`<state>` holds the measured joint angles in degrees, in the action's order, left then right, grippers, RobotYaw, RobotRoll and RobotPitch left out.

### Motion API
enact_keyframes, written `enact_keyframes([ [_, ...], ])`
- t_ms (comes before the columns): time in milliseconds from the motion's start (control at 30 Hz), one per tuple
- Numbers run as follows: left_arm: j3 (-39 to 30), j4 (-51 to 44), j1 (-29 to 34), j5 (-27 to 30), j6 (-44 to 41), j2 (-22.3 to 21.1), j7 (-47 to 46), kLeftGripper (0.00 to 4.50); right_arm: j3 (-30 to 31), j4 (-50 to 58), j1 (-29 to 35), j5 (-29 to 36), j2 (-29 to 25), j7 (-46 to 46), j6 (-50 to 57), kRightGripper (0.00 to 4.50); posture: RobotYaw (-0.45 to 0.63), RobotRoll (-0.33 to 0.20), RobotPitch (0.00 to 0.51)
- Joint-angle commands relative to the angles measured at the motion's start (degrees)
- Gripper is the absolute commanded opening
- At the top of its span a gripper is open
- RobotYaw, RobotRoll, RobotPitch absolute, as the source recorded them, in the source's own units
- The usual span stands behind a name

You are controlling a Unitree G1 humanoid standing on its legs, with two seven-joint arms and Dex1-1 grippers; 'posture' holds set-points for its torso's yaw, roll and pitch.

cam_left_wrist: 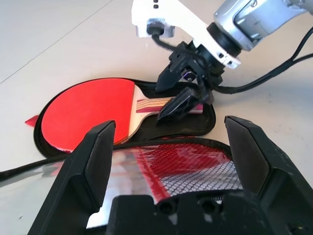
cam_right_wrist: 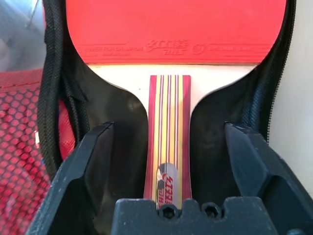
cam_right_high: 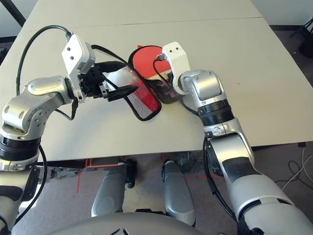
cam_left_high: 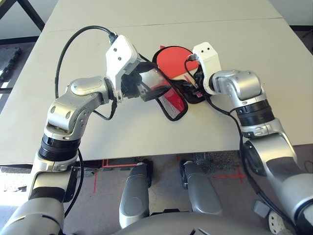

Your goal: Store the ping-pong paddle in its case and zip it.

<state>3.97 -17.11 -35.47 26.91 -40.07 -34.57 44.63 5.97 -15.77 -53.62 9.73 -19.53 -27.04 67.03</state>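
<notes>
My right gripper [cam_right_wrist: 168, 147] stands wide open, a finger on either side of the striped pale wooden handle — not pinching it. The round red-faced ping-pong paddle [cam_left_wrist: 85, 113] lies flat on the black lining of the open red fabric case [cam_left_wrist: 193, 127], at mid-table. My left gripper [cam_left_wrist: 171, 161] is spread wide too, held above the case's lifted flap with its black mesh pocket [cam_left_high: 168, 100] — whether the fingers touch it, I can't tell. The pale table [cam_left_high: 274, 73] lies around it all.
</notes>
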Motion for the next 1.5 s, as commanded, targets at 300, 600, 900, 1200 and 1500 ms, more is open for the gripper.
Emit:
enact_keyframes([
  [300, -9.7, 0.7, 1.5, 1.6, -1.8, -10.9, 3.0, 4.50, -6.4, 2.3, -0.2, 9.0, -9.1, -11.3, 0.8, 4.48, 0.12, 0.000, 0.228],
  [600, -10.9, 6.1, 8.1, -2.5, 1.5, -14.2, 1.9, 4.50, -11.4, -0.8, 1.8, 10.4, -9.8, -11.1, -8.0, 4.48, 0.12, 0.000, 0.233],
  [900, -2.0, 4.6, 6.6, -4.5, 1.5, -5.2, -0.7, 4.50, -16.4, -4.8, 2.4, 10.7, -7.3, -7.6, -17.2, 4.48, 0.12, 0.000, 0.238],
  [1200, 11.2, 8.7, -5.2, -8.4, 3.7, 14.4, -3.0, 4.50, -18.4, -11.7, 0.2, 10.9, -7.2, -5.2, -21.2, 4.48, 0.12, 0.000, 0.248],
  [1500, 13.0, 15.2, -8.7, -11.9, 6.5, 22.9, -5.3, 4.50, -22.1, -17.6, -0.2, 15.5, -10.0, -13.5, -26.1, 4.48, 0.10, 0.000, 0.254],
])
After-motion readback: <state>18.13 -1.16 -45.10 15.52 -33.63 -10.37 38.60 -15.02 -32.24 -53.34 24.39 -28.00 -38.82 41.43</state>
